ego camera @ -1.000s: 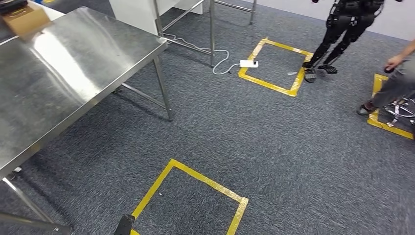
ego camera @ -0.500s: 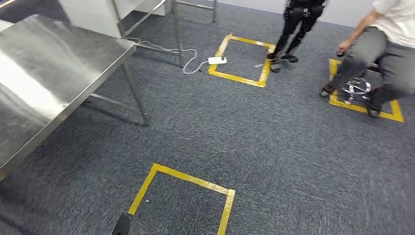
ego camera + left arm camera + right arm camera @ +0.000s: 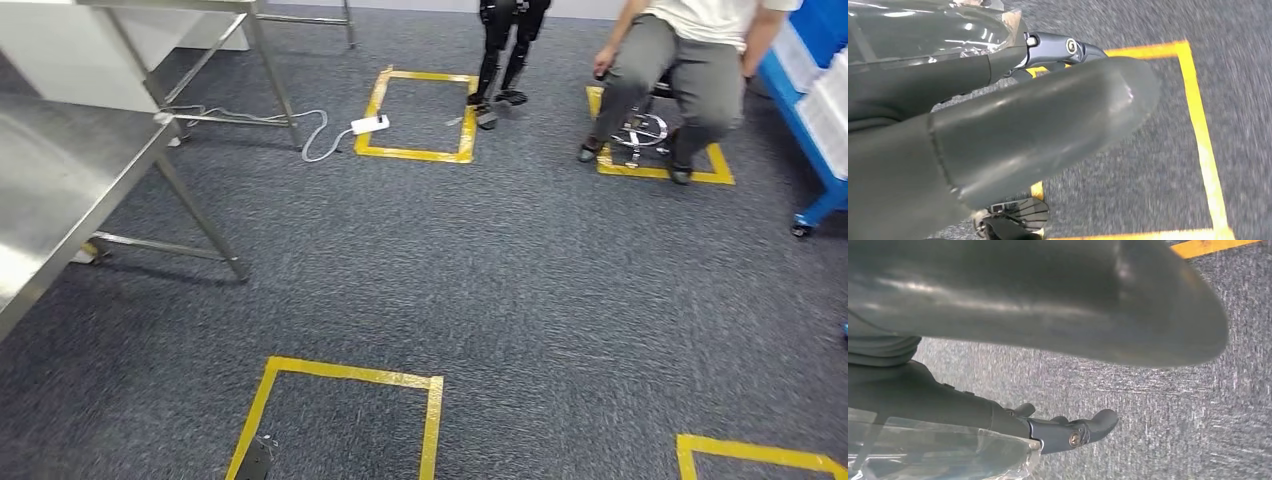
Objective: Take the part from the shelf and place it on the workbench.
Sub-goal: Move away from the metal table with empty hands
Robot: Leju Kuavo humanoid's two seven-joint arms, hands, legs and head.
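The steel workbench (image 3: 60, 190) stands at my left, with its bare top reaching the picture's edge. A blue shelf (image 3: 812, 150) with white bins stands at the far right edge. My left hand (image 3: 1038, 115) hangs over the grey carpet with its thick thumb stretched out and its dark fingers (image 3: 1068, 47) straight beside it. It holds nothing. My right hand (image 3: 1048, 315) hangs the same way above the carpet, its fingers (image 3: 1073, 432) apart from the thumb and nothing in it.
A person (image 3: 690, 60) sits on a stool inside a yellow tape square near the shelf. Another robot's black legs (image 3: 500, 50) stand by a second tape square. A white power strip (image 3: 368, 124) and its cable lie by a table leg (image 3: 270, 70). A tape square (image 3: 340, 375) lies just ahead.
The whole head view has swung to the right. The workbench has slid toward the left edge, and the blue shelf has come into the picture.
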